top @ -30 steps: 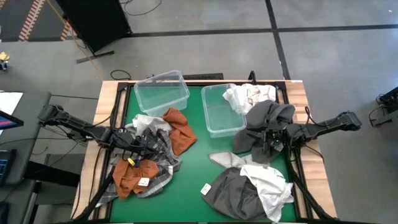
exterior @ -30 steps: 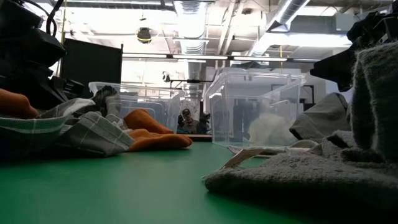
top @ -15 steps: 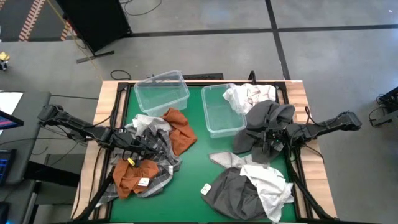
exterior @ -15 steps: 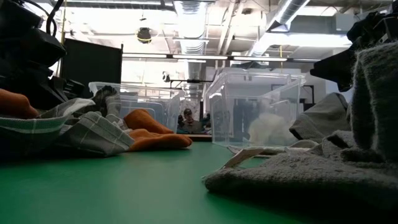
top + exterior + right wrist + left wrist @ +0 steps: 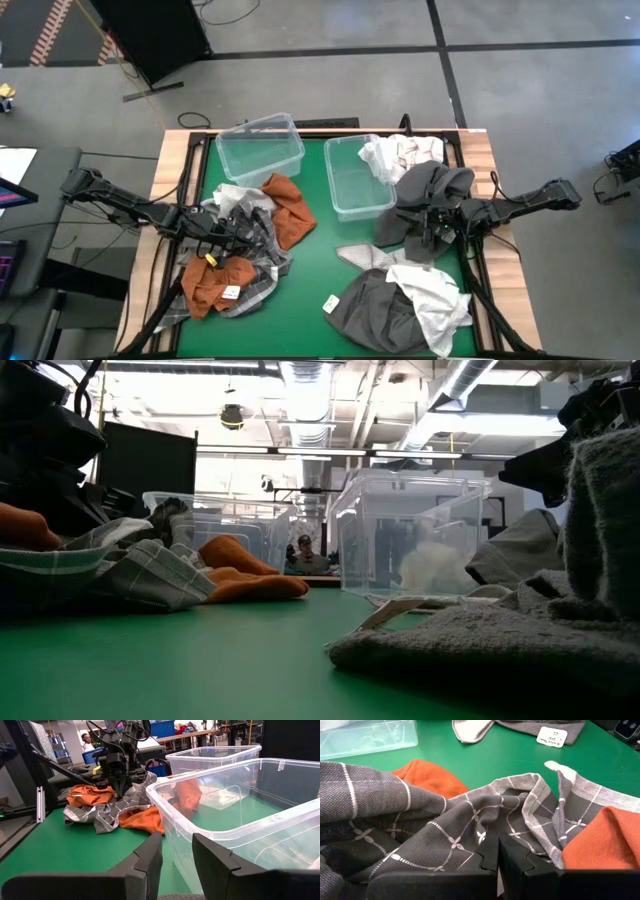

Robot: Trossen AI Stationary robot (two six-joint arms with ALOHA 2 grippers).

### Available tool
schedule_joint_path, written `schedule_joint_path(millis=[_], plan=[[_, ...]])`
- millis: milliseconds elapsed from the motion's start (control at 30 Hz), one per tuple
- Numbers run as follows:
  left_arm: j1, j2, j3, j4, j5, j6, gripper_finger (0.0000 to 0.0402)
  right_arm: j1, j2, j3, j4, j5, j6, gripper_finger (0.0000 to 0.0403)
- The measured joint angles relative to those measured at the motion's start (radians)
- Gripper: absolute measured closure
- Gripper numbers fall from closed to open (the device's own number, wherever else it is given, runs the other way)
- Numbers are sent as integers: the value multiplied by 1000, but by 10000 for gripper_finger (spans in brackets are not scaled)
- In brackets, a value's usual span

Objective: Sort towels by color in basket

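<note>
My left gripper (image 5: 243, 232) is shut on a dark grey towel with thin white checks (image 5: 435, 830), which lies in a pile with two rust orange towels (image 5: 288, 208) (image 5: 215, 283) at the table's left. My right gripper (image 5: 176, 852) is open, low over a dark grey towel (image 5: 430, 195) heaped beside the right clear bin (image 5: 350, 180). A white towel with red checks (image 5: 400, 153) hangs over that bin's right rim. A dark grey towel (image 5: 375, 305), a white one (image 5: 435, 298) and a light grey one (image 5: 360, 257) lie near the front right. My left gripper pinches a raised fold of the checked grey towel (image 5: 492, 831) between its two fingers. The fingers point down at it, as the right wrist view (image 5: 120, 782) shows. The cloth rises to the fingertips and the rest lies on the table and on the orange towels. My right gripper stands over the dark grey towel; whether it touches it I cannot tell.
A second clear bin (image 5: 260, 148) stands at the far left of the green mat, next to the right bin. Bare green mat (image 5: 315, 270) lies between the two towel piles. White tags (image 5: 331, 303) (image 5: 231, 293) lie on the near towels.
</note>
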Motion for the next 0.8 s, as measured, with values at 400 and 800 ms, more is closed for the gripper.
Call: schedule_joint_path(millis=[400,800], plan=[[0,0,0,0,0,0,401,-15,0,0,45,10,0,265],[0,0,0,0,0,0,401,-51,0,0,237,13,108,265]])
